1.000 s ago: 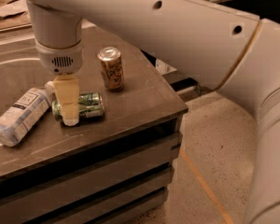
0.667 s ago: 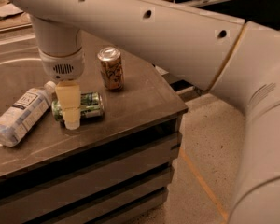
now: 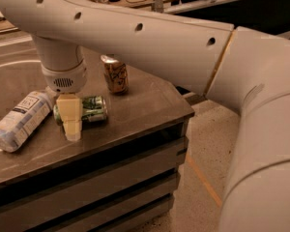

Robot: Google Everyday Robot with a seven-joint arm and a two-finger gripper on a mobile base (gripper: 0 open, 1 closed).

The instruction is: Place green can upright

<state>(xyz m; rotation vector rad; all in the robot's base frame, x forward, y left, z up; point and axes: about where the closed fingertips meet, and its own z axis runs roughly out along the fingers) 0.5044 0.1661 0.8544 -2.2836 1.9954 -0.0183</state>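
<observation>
The green can (image 3: 91, 109) lies on its side on the dark table top (image 3: 150, 105), its silver end toward the right. My gripper (image 3: 70, 123) hangs straight down from the wrist (image 3: 63, 76) and sits at the can's left end, its pale front part covering that end and still a little above the table surface. The far side of the can and the gripper's rear part are hidden.
A clear plastic bottle with a white label (image 3: 20, 121) lies just left of the gripper. An orange-brown can (image 3: 115, 74) stands upright behind the green can. The table's right edge (image 3: 186, 115) drops to a speckled floor (image 3: 203, 178). My large arm spans the top.
The gripper has come down slightly at the green can's left end. The can, bottle and orange-brown can have not moved.
</observation>
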